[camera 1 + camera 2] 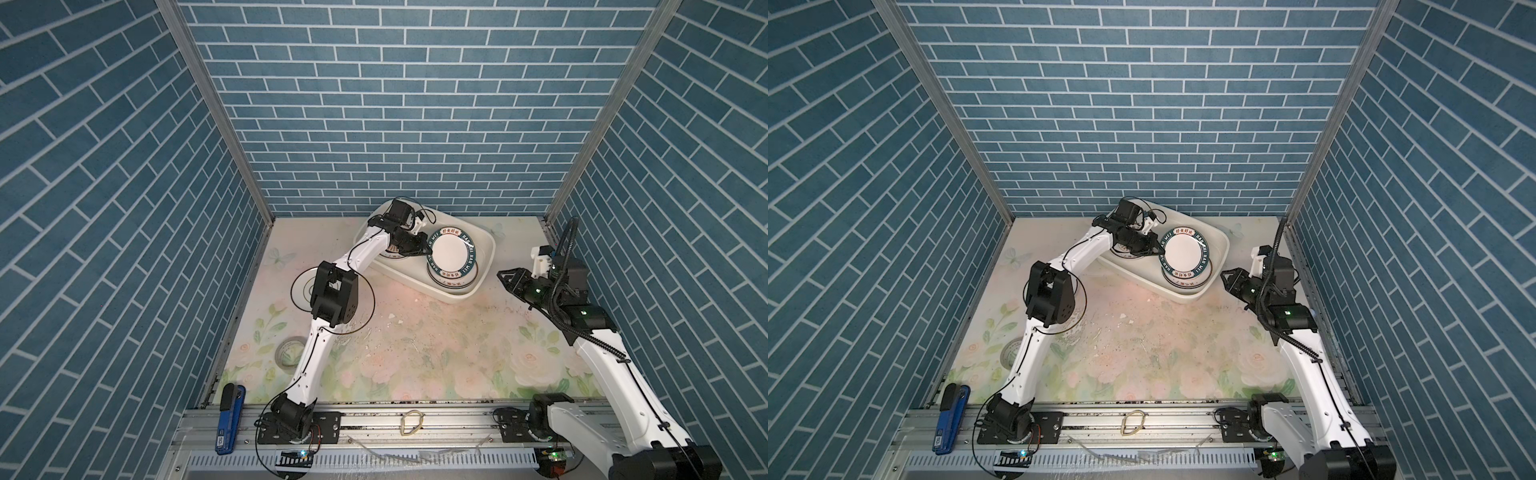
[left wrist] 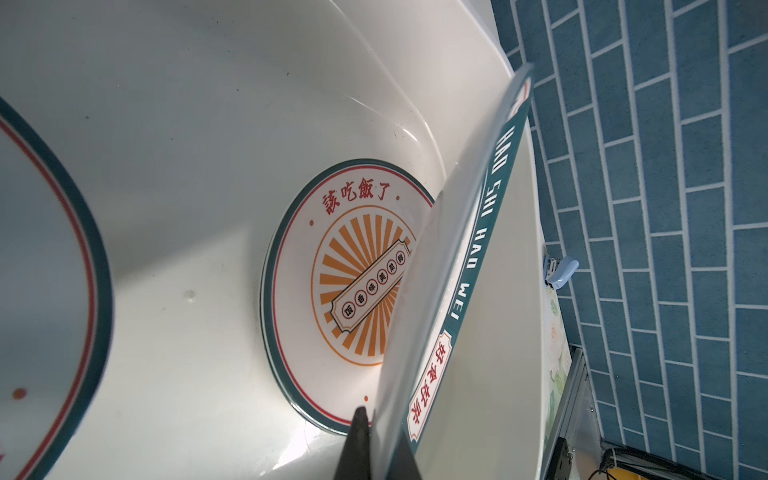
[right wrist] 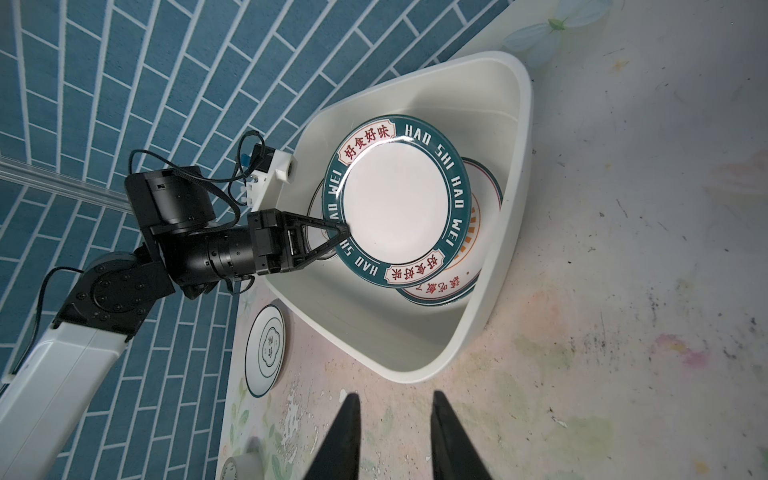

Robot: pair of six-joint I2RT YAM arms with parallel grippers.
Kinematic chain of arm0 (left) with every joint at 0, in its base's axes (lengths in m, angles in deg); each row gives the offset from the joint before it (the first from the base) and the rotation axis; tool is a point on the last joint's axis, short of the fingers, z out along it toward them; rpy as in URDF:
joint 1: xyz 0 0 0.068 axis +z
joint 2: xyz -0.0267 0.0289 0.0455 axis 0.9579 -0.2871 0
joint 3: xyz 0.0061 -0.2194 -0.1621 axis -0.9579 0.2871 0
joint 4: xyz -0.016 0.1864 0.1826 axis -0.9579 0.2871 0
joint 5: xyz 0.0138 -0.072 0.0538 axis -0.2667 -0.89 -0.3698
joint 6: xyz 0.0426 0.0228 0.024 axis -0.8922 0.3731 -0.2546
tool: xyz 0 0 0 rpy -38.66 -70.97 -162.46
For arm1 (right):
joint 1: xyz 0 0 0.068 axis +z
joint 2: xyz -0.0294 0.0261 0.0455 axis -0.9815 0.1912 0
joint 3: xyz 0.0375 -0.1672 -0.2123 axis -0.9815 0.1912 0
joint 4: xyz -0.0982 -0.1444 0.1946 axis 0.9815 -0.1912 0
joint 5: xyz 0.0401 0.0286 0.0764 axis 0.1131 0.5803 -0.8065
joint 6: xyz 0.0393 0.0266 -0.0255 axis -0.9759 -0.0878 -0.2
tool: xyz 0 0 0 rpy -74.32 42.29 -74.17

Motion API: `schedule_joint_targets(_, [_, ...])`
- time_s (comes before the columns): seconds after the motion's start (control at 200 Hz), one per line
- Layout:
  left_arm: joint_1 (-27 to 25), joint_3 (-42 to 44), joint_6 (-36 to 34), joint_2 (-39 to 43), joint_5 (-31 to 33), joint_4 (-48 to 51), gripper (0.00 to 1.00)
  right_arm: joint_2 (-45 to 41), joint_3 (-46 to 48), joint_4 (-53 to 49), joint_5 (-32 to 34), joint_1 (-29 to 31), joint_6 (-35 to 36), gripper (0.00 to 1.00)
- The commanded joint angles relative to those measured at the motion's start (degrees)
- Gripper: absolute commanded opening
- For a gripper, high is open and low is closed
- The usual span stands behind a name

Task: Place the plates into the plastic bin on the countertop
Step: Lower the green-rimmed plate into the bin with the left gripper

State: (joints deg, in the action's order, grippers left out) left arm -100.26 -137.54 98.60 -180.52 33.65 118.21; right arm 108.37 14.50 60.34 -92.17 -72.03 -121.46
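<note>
The plastic bin [image 1: 487,245] [image 1: 1183,298] [image 3: 522,166] stands at the back of the countertop [image 1: 436,345]. My left gripper [image 1: 426,245] [image 1: 1158,249] [image 2: 374,419] [image 3: 343,230] is shut on the rim of a green lettered plate [image 1: 451,253] [image 1: 1185,253] [image 2: 469,266] [image 3: 395,203], which hangs tilted inside the bin. Under it lies a sunburst plate [image 2: 345,282] [image 3: 457,286], and another plate [image 2: 50,270] lies beside that one. A dark-rimmed plate [image 1: 303,286] [image 3: 266,349] sits on the countertop, partly hidden by my left arm. My right gripper [image 1: 505,276] [image 1: 1227,276] [image 3: 392,399] is open and empty, right of the bin.
A translucent tape roll [image 1: 291,351] [image 1: 1011,353] lies on the countertop's left side. A blue tool [image 1: 228,415] and a rubber band [image 1: 411,424] rest on the front rail. Blue brick walls close in the back and both sides.
</note>
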Motion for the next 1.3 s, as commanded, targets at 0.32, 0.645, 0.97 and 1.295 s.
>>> schedule_joint_targets(0.32, [-0.6,-0.1,-0.3,-1.9,-0.2,-0.7,0.0,0.5,1.9,1.8,-1.4,-0.6,-0.4,0.3])
schedule_joint_targets(0.645, [-0.9,-0.2,-0.3,-2.5,-0.3,-0.8,0.03,0.8,2.2,2.3,-1.6,-0.8,-0.4,0.3])
schedule_joint_targets(0.97, [-0.8,-0.5,-0.1,-2.9,-0.3,-0.8,0.04,1.2,2.5,2.7,-1.9,-1.0,-0.5,0.29])
schedule_joint_targets(1.295, [-0.9,-0.9,-0.2,-3.2,-0.2,-0.8,0.07,1.2,2.7,2.8,-1.8,-1.1,-0.6,0.29])
